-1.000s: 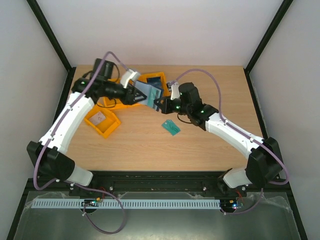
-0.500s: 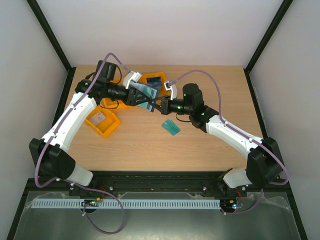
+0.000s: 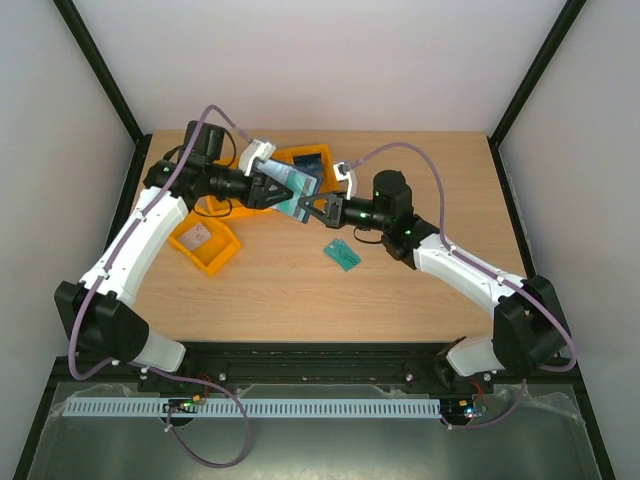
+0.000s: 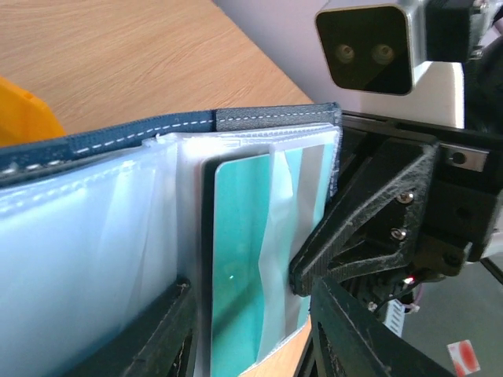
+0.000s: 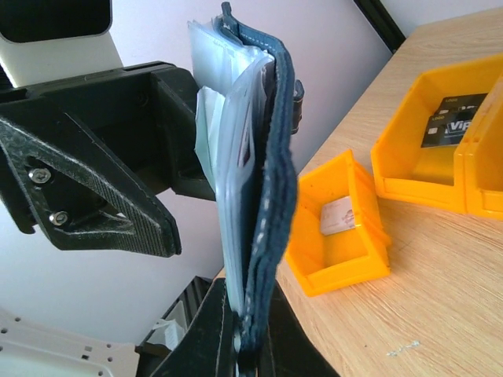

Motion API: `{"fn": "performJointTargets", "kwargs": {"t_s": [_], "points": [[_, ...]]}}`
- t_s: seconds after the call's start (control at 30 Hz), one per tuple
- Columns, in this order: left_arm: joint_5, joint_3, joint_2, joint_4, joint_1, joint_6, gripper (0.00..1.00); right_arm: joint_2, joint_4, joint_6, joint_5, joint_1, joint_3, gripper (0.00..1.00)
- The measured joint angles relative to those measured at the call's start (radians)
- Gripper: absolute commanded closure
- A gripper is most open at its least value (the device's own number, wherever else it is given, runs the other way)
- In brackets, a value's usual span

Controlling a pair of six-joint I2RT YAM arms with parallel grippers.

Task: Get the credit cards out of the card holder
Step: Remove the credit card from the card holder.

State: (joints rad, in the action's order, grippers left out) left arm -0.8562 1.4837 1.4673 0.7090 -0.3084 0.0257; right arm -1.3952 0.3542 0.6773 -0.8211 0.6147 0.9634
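Observation:
The card holder [image 3: 292, 186] hangs in the air between my two arms, over the back of the table. It is a navy cover [image 5: 277, 196] with pale clear sleeves [image 4: 94, 236], open toward the left wrist camera. One sleeve holds a teal credit card [image 4: 236, 267] with a dark card edge beside it. My right gripper [image 5: 245, 345] is shut on the holder's lower edge, pinching cover and sleeves together. My left gripper [image 4: 250, 292] faces the sleeves with its jaws apart. They stand either side of the teal card, and bare wood shows beside the right-hand finger [image 4: 354, 338].
Orange bins stand under and behind the holder: one [image 3: 205, 245] with a pale card at the left, and one [image 3: 305, 160] with a dark card at the back. A lone teal-green card [image 3: 343, 254] lies flat on the wood near the right arm.
Only the right arm shifted slightly, with the holder between the arms. The right wrist drew back to the right and its fingers now reach flatter toward the holder. Neither gripper's jaws visibly changed.

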Motion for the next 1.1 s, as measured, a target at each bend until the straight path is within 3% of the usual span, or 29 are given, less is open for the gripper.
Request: {"fn": "performJointTargets", "kwargs": {"t_s": [0.27,0.6,0.83,1.1], "points": [[-0.113,0.002,-0.001,0.008,0.018,0.037,0.69,-0.005,0.093,0.088,-0.057,-0.013,-0.013,0.98],[-0.145,0.025,0.005,0.026,0.034,0.074,0.61,-0.051,0.19,0.15,-0.095,-0.024,-0.013,0.98],[-0.111,0.073,0.019,-0.003,0.025,0.012,0.97,-0.115,0.266,0.191,-0.069,-0.03,0.009,0.98],[-0.102,0.088,0.024,-0.023,0.026,-0.002,0.98,-0.121,0.309,0.209,-0.06,-0.03,0.01,0.98]]}}
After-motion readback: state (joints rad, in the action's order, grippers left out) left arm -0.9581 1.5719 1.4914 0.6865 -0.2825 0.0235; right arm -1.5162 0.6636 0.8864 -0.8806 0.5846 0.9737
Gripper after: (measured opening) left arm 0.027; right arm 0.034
